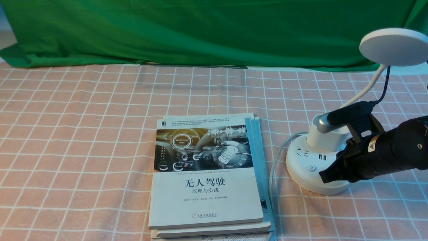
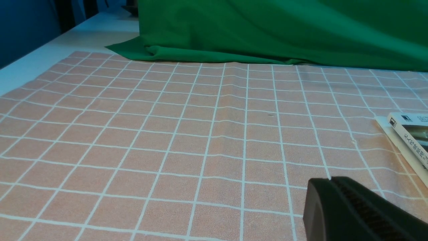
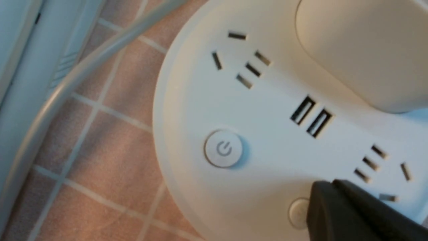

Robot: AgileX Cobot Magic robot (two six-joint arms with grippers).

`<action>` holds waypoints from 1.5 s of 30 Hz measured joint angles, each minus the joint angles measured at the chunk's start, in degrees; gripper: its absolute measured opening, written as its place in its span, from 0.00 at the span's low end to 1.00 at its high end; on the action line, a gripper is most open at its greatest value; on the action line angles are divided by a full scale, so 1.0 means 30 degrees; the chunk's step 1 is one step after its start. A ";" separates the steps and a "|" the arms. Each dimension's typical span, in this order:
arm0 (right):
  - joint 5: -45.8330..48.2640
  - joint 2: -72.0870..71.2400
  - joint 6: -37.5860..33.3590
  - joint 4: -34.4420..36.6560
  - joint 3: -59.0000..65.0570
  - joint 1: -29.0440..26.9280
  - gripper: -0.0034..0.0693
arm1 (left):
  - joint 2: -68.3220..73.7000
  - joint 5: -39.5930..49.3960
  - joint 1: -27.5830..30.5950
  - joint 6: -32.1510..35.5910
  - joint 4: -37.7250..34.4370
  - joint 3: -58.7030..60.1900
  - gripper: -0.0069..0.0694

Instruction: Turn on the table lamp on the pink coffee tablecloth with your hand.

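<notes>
Salmon-pink cloth (image 1: 83, 134) covers the surface. The lamp (image 1: 327, 142) stands on it at the robot's right, just beside a stack of books (image 1: 207, 174). The right tool (image 1: 326, 176) hangs low over the near edge of the base (image 1: 297, 167), its jaws seemingly pressed together with nothing between them. In the right wrist view its tip covers part of a small plain button (image 3: 297, 210), while the power button (image 3: 223, 149) sits uncovered to one side. I cannot tell which one lights the head, or whether the tip touches the base. Pressing well probably means centring the closed tip on the chosen button and coming straight down. A light push should keep the base from sliding or tipping, and the tip should stay off the socket slots. The left tool (image 2: 329, 187) hovers over bare cloth, apparently closed and empty.
</notes>
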 joint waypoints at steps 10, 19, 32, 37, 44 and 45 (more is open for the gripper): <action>-0.0609 -0.0926 0.0981 -0.0154 0.0916 0.0496 0.09 | 0.0000 0.0000 0.0000 0.0000 0.0000 0.0000 0.12; 0.0046 -0.8022 0.2501 -0.0073 0.2846 0.0540 0.09 | 0.0000 0.0000 0.0000 0.0000 0.0000 0.0000 0.12; 0.2353 -2.3221 0.4943 -0.0048 0.5757 0.0540 0.10 | 0.0000 0.0000 0.0000 0.0000 0.0000 0.0000 0.12; 0.3743 -2.7401 0.5026 -0.0523 0.6143 0.0540 0.11 | 0.0000 0.0000 0.0000 0.0000 0.0000 0.0000 0.12; 0.3075 -2.9546 0.5040 -0.2519 0.7904 0.0540 0.14 | 0.0000 0.0000 0.0000 0.0000 0.0000 0.0000 0.12; 0.2942 -2.9802 0.5335 -0.2758 0.8435 0.0481 0.14 | 0.0000 0.0000 0.0000 0.0000 0.0000 0.0000 0.12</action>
